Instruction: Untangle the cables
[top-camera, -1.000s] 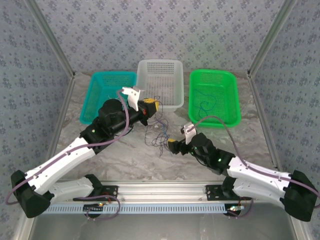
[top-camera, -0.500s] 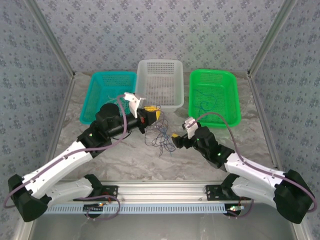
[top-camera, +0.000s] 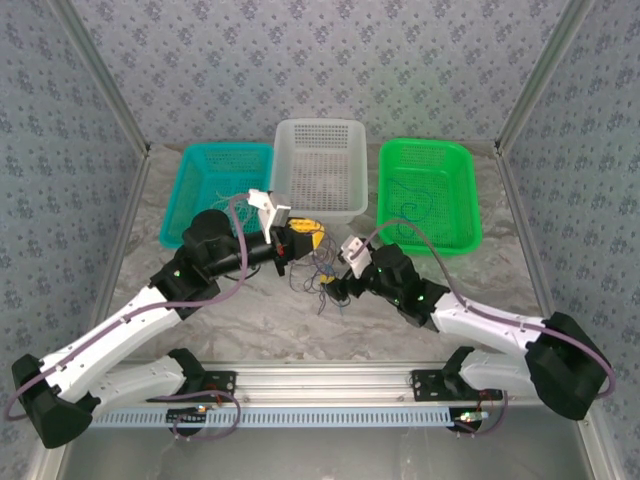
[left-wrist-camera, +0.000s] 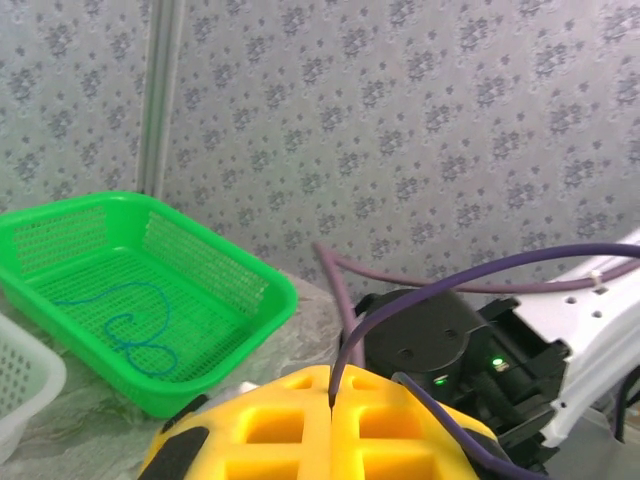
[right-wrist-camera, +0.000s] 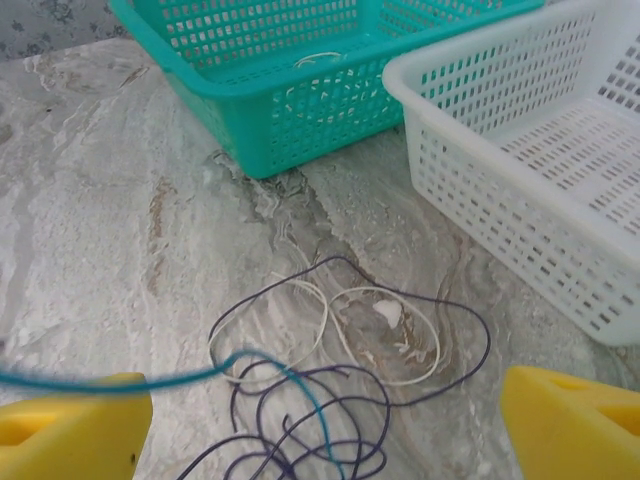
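The cables (top-camera: 318, 272) lie as a loose tangle of dark purple, whitish and teal loops on the marble table (top-camera: 250, 310), in front of the white basket. My left gripper (top-camera: 304, 238) hovers well above the tangle's left side. Its yellow fingers (left-wrist-camera: 270, 425) are shut on a dark purple cable (left-wrist-camera: 420, 300) that rises from the seam and arcs right. My right gripper (top-camera: 336, 286) sits at the tangle's right edge, open wide. Its yellow fingertips (right-wrist-camera: 75, 425) straddle the purple and white loops (right-wrist-camera: 340, 370), and a teal strand (right-wrist-camera: 180, 378) crosses past the left tip.
Three baskets line the back: teal (top-camera: 215, 190), white (top-camera: 320, 165) and green (top-camera: 428, 192). A blue cable (top-camera: 410, 212) lies in the green basket and a pale one (right-wrist-camera: 318, 60) in the teal basket. The right arm's black wrist (left-wrist-camera: 440, 340) is close beside the left fingers.
The right arm has swung left and reached in, bringing its open jaws over the tangle. The left gripper has moved a little toward the front, still holding the purple cable.
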